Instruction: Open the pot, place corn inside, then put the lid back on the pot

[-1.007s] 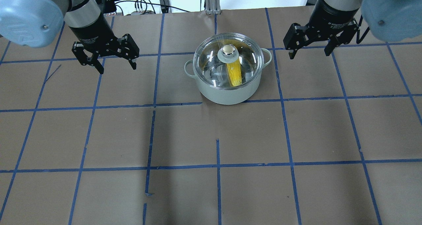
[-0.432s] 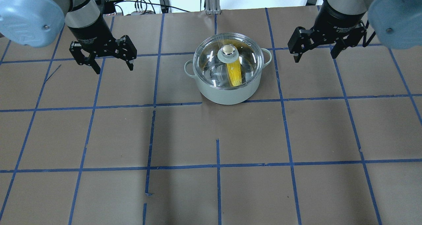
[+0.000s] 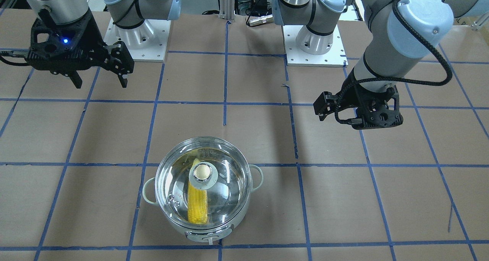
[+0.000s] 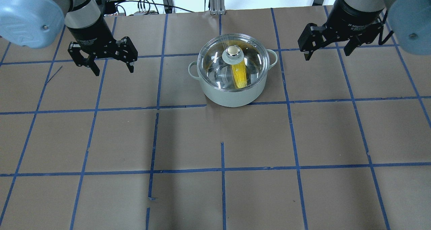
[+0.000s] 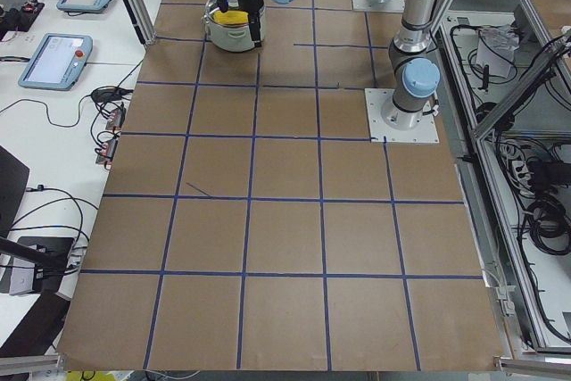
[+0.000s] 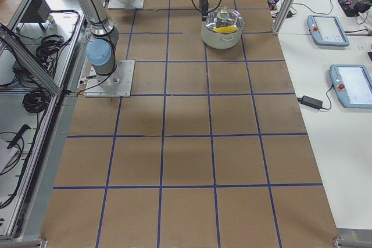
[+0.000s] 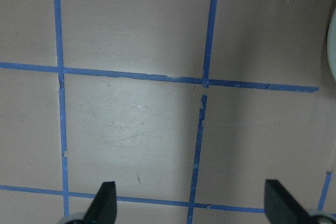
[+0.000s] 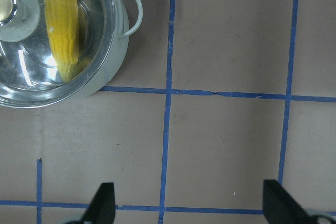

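Note:
The mint-green pot point(image 4: 232, 94) stands on the table at centre back, with the clear glass lid point(image 4: 215, 66) seated on it and the tan knob point(image 4: 233, 51) on top. The yellow corn point(image 4: 239, 75) lies inside, seen through the glass. In the front view the pot point(image 3: 179, 227), the lid point(image 3: 229, 184) and the corn point(image 3: 197, 207) show too. My left gripper point(image 4: 113, 70) hangs open and empty left of the pot. My right gripper point(image 4: 326, 53) hangs open and empty to its right. The right wrist view shows the pot point(image 8: 119, 45) and the corn point(image 8: 60, 30) at upper left.
Brown paper with a blue tape grid point(image 4: 222, 169) covers the table. The two arm bases point(image 3: 135, 43) point(image 3: 317, 43) stand at the robot's side. Cables point(image 4: 148, 4) lie beyond the far edge. Pendant tablets point(image 6: 351, 85) rest on a side bench.
The right gripper has drawn further away from the pot, up and to the right; the left one has barely moved. The pot, lid and corn have not moved.

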`<action>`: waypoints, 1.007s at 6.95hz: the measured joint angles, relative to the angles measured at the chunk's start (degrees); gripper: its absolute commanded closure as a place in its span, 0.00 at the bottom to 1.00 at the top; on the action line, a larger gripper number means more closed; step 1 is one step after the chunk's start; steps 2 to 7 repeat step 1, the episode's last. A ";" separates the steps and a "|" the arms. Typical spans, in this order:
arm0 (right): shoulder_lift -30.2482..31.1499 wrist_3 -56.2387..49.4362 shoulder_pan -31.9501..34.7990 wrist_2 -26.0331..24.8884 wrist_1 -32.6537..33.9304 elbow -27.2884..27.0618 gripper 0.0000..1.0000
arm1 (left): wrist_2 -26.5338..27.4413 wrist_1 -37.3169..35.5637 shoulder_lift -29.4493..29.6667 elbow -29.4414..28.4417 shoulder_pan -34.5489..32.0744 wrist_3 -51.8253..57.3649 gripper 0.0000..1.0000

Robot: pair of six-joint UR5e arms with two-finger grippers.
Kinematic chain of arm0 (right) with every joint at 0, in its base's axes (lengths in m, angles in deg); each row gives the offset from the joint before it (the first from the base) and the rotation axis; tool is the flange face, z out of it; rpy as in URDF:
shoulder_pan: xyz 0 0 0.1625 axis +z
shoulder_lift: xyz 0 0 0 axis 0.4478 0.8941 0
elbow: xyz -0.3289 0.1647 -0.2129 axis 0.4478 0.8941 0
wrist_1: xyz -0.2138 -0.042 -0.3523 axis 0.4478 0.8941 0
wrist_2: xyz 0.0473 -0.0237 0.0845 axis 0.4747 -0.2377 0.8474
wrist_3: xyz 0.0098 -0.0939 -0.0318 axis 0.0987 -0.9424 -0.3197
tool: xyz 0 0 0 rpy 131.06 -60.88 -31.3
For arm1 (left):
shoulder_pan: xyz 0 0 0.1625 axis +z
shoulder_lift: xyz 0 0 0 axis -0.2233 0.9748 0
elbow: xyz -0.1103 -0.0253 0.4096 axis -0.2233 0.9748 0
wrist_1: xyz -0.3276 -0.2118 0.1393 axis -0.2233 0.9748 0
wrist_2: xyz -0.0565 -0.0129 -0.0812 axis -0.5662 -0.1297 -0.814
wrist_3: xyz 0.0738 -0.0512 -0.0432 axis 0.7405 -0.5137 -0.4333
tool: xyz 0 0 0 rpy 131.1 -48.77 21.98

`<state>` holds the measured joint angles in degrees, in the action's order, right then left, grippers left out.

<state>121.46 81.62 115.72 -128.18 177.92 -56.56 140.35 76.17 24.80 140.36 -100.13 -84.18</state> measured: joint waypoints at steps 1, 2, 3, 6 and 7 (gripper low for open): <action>0.18 0.01 0.00 -0.09 -0.34 -0.03 0.00 | 0.01 1.53 -0.18 -0.16 0.01 -0.16 0.00; 0.18 0.01 0.00 -0.09 -0.34 -0.03 0.00 | 0.01 1.53 -0.18 -0.16 0.01 -0.16 0.00; 0.18 0.01 0.00 -0.09 -0.34 -0.03 0.00 | 0.01 1.53 -0.18 -0.16 0.01 -0.16 0.00; 0.18 0.01 0.00 -0.09 -0.34 -0.03 0.00 | 0.01 1.53 -0.18 -0.16 0.01 -0.16 0.00; 0.18 0.01 0.00 -0.09 -0.34 -0.03 0.00 | 0.01 1.53 -0.18 -0.16 0.01 -0.16 0.00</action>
